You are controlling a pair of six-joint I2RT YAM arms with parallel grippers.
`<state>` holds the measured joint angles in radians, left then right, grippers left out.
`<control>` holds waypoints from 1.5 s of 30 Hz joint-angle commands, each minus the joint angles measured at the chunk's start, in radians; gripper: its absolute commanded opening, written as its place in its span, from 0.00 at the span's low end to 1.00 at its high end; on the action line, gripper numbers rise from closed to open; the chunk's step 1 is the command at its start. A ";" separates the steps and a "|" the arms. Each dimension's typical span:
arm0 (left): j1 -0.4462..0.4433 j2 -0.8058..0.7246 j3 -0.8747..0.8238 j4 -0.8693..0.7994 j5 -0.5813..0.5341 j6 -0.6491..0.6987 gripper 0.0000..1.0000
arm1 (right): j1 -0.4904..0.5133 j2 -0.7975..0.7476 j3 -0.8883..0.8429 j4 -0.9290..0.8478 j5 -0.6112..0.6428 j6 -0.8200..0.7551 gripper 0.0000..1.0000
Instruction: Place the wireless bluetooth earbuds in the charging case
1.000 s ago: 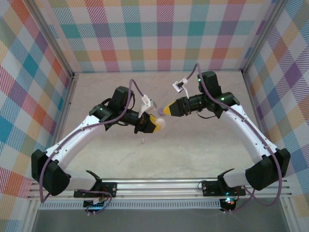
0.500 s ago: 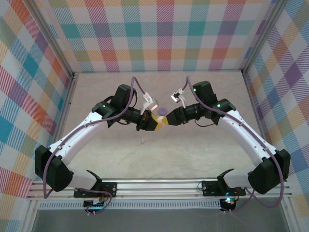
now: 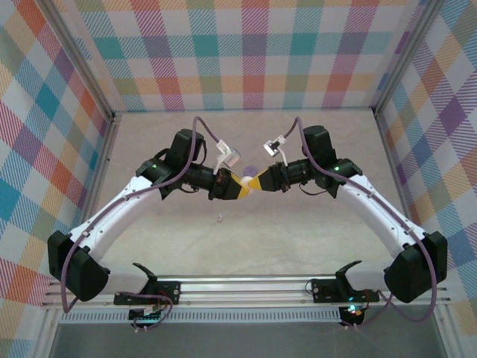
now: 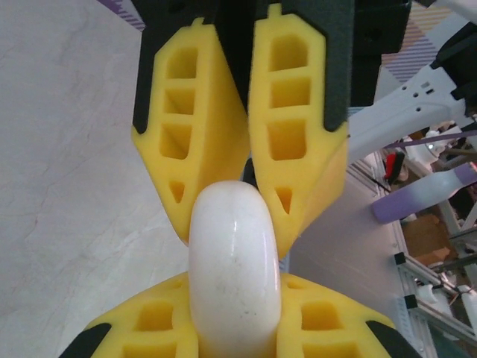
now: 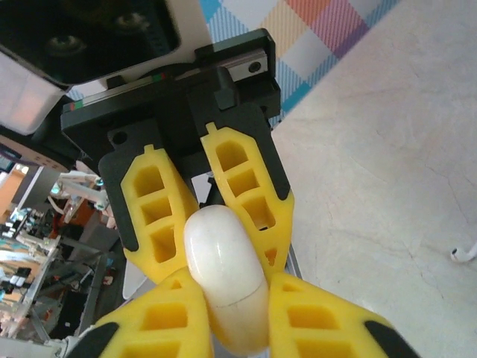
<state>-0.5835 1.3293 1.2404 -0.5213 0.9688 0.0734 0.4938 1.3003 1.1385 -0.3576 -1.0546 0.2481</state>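
**A:** Nearest item first?

**B:** One white earbud (image 3: 220, 218) lies alone on the tabletop (image 3: 313, 239). It is on the base side of both pincers, slightly toward the left arm. It is too small to read its long axis.

**A:** And the pincers?

**B:** They are farther out, meeting tip to tip. The left pincer (image 3: 241, 186) is clamped on one end of the white case (image 4: 235, 268), and the right pincer (image 3: 261, 182) is clamped on the other end. The case's long axis runs along the line from one pincer to the other. The right wrist view shows a seam across it, and the lid looks closed.

**A:** Which relation matters for the next move?

**B:** The earbud sits nearer than the case and well apart from it, and neither pincer is free. My judgement is that the left arm has the shorter reach. The case would have to be opened first, and one pincer would have to let go to fetch the earbud.

**A:** Anything beyond?

**B:** A pale purple object (image 3: 253, 169) sits just behind the meeting point. I cannot tell what it is.
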 commanded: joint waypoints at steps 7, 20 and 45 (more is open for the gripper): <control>0.004 -0.053 -0.049 0.184 -0.094 -0.141 0.44 | 0.011 0.015 -0.028 0.218 -0.020 0.214 0.01; 0.011 -0.215 -0.354 0.664 -0.413 -0.658 0.59 | 0.011 -0.056 -0.145 0.409 0.346 0.468 0.00; 0.001 -0.126 -0.422 1.000 -0.309 -0.857 0.33 | 0.011 -0.027 -0.190 0.664 0.277 0.661 0.01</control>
<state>-0.5800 1.1919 0.8139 0.4248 0.6289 -0.7750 0.4999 1.2671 0.9581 0.2466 -0.7620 0.8772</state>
